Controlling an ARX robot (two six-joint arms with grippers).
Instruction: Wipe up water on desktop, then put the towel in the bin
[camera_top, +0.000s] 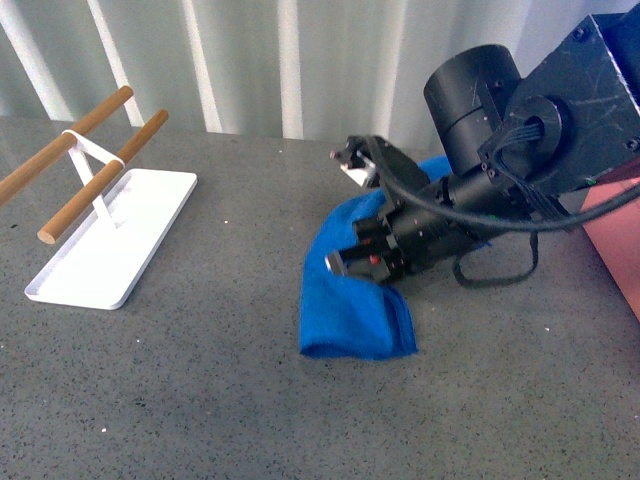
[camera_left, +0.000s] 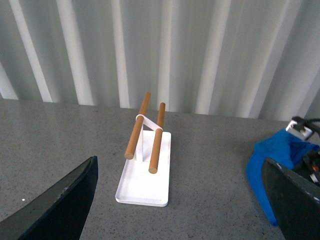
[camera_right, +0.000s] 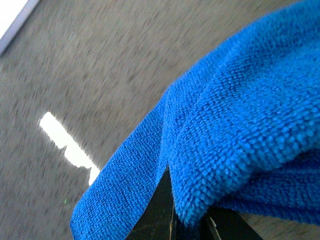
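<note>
Blue towel clamped in the right gripper, lower fold on the worktop, right of the white tray

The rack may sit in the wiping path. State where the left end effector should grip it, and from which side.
Probably a wooden rod, near its white bracket, from above, the open left end effector closing across it. The rods are slim, round and raised; the flat white tray lies flush on the desktop, offering little to pinch.
</note>
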